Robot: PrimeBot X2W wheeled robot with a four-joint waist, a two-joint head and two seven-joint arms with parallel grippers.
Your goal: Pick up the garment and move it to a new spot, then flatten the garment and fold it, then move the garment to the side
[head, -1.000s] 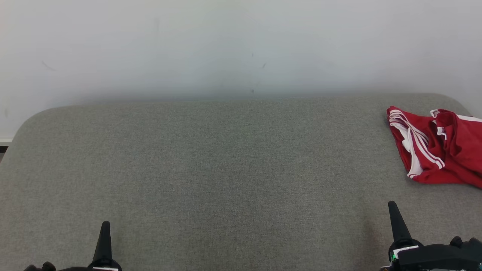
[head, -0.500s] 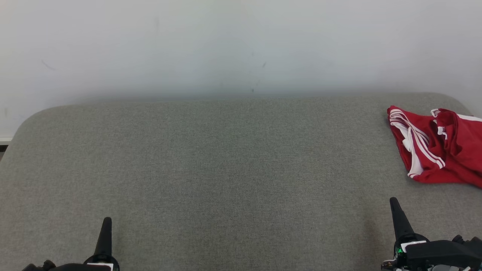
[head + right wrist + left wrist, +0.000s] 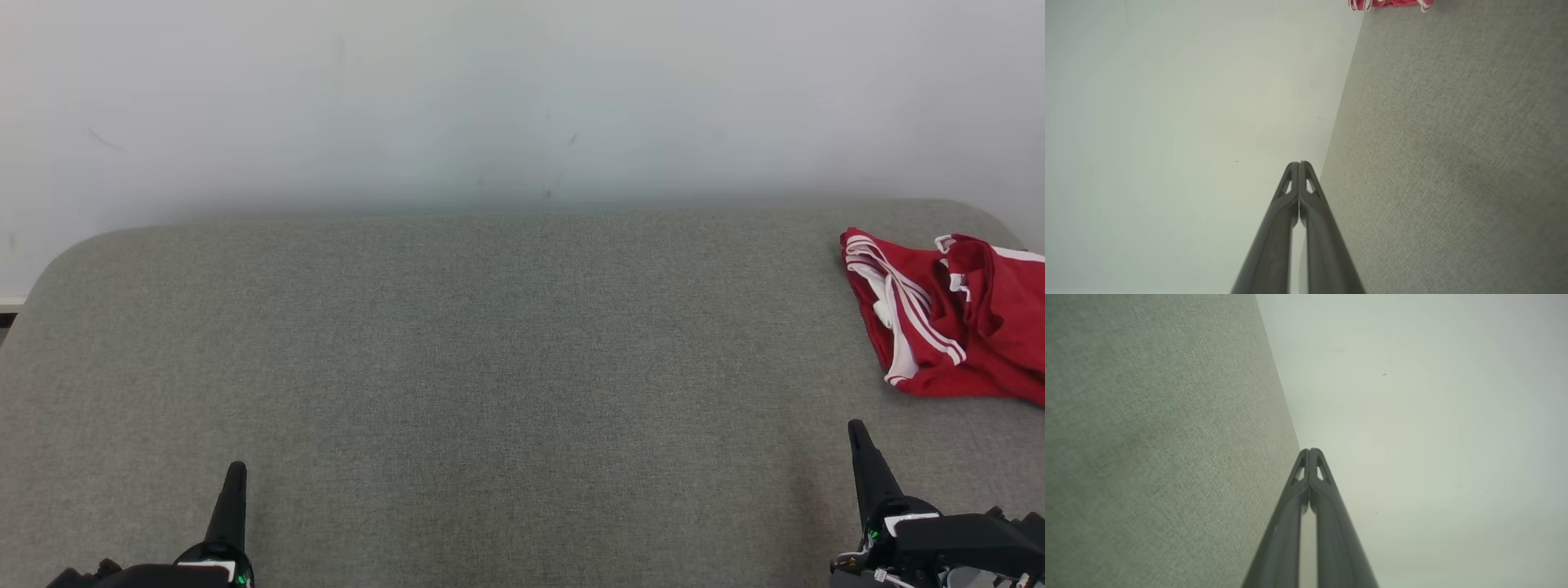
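A: What changes over the last second?

B: Not much. The left gripper [image 3: 236, 467] and right gripper [image 3: 855, 425] both creep a little farther in from the near edge of the grey fabric-covered table [image 3: 490, 343], fingers pointing toward the white wall [image 3: 490, 98]. The whole view nudges too, so part of that is the head moving.

A: Jaws?

B: Both pairs are pressed together tip to tip, with nothing between them. The wrist views agree.

A: And the clothing?

B: The red garment with white stripes [image 3: 947, 318] lies bunched at the table's far right corner and runs past the right side of the view. It lies as it did a second ago, well ahead of the right gripper and touched by neither.

A: What does that mean for the task?

B: Hard to pin down. Empty arms easing forward fit a reach toward a heap to be collected. They equally fit arms resettling with the piece already set aside. It looks rumpled rather than squarely folded, though that is hard to judge from here.
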